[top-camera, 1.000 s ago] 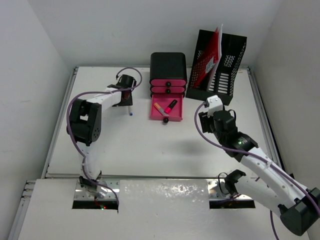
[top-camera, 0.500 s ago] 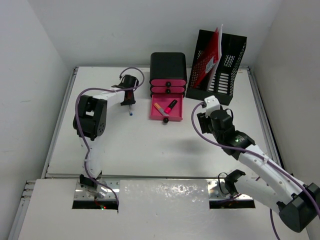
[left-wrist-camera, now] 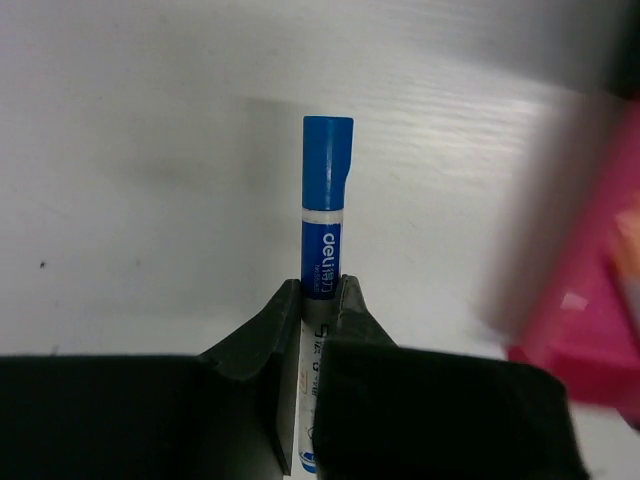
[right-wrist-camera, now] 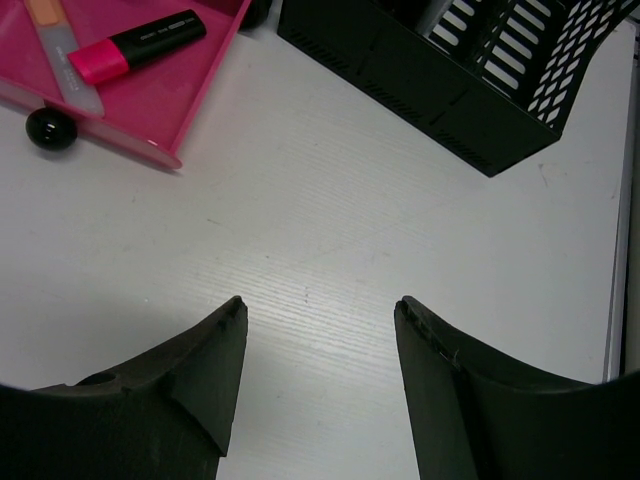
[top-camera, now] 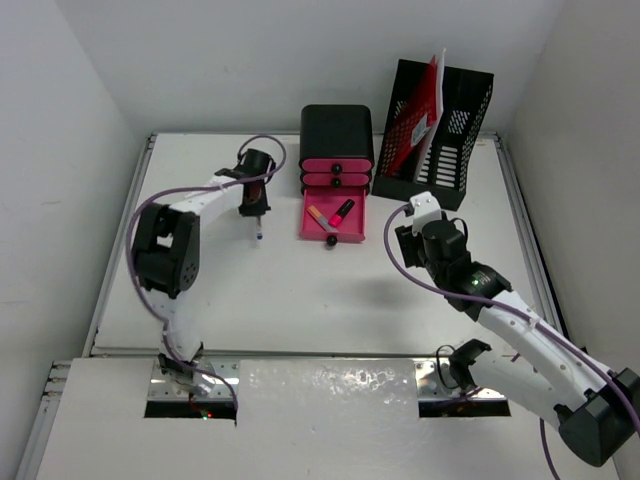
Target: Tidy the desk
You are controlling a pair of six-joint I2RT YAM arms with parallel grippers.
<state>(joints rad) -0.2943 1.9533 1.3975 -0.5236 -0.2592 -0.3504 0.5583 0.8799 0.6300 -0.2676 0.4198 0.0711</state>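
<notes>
Left pincer (left-wrist-camera: 318, 292): clamped narrow on the blue-capped white marker (left-wrist-camera: 326, 215), gripping the barrel so that the cap end juts forward, free to lead into a slot.
Marker position: at the far left of the large white flat table with thin metal rails (top-camera: 300, 290), just left of the open pink plastic drawer (top-camera: 347, 228); contact with the surface unclear.
Right pincer (right-wrist-camera: 320, 302): half-wide, holding nothing, raised over bare table in front of the drawer and the black mesh file holder (right-wrist-camera: 450, 70); probably parked clear of the other arm.
Drawer: pulled out of the black cabinet (top-camera: 337, 135), already carrying a pink highlighter (right-wrist-camera: 140, 45) and an orange pen (right-wrist-camera: 58, 45); likely home for pens.
Next, by judgement: lift, then carry right to the drawer.
</notes>
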